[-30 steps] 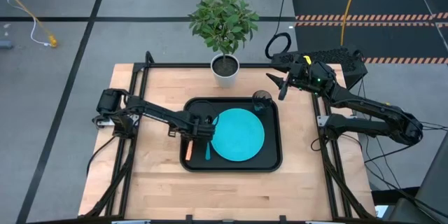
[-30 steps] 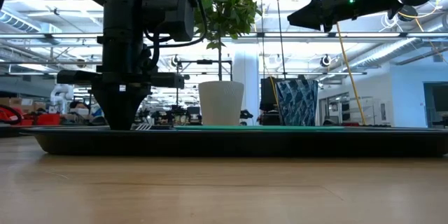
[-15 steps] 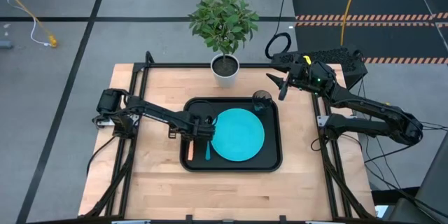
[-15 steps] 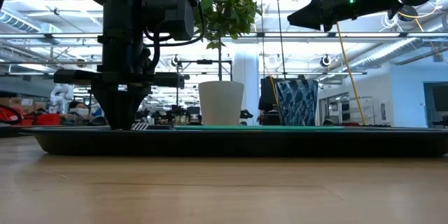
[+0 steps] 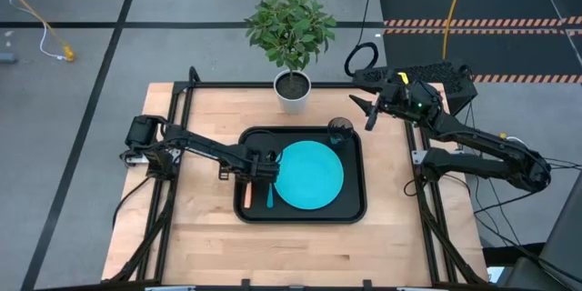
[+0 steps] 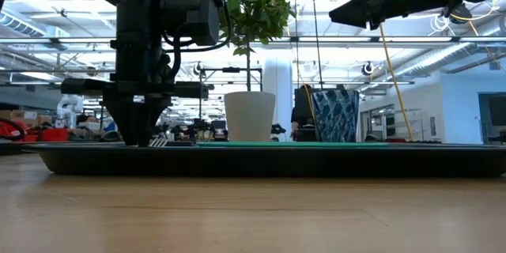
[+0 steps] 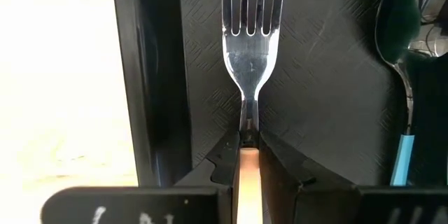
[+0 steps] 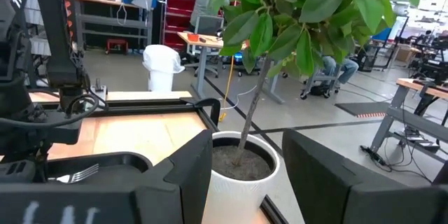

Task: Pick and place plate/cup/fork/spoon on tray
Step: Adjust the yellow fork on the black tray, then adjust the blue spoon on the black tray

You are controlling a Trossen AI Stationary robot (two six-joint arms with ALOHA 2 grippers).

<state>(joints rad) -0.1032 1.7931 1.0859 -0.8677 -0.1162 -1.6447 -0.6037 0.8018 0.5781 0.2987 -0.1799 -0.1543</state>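
The black tray (image 5: pixel 355 214) lies mid-table with the turquoise plate (image 5: pixel 307 175) flat in it. The dark cup (image 5: pixel 340 131) stands upright in the tray's far right corner. The blue-handled spoon (image 5: pixel 269 194) lies on the tray floor just left of the plate, and also shows in the left wrist view (image 7: pixel 400 49). The orange-handled fork (image 7: pixel 250 35) lies along the tray's left rim, tines toward the far edge. My left gripper (image 5: pixel 250 175) is down in the tray, shut on the fork. My right gripper (image 5: pixel 357 107) hangs high and open, beyond the tray's far right corner. My left gripper pinches the fork between its two fingers at the far end of the orange handle (image 7: pixel 246 155), just behind the metal neck. The fingers point down from above and stand across the fork. The fork lies flat on the tray floor.
A white pot with a green plant (image 5: pixel 293 91) stands at the table's far edge, just behind the tray, in front of my right gripper (image 8: pixel 245 175). Bare wood lies left, right and near of the tray. The tray's left rim (image 7: pixel 150 77) runs close beside the fork.
My right gripper has risen a little and drifted slightly toward the far right. My left gripper and the fork have stayed where they were.
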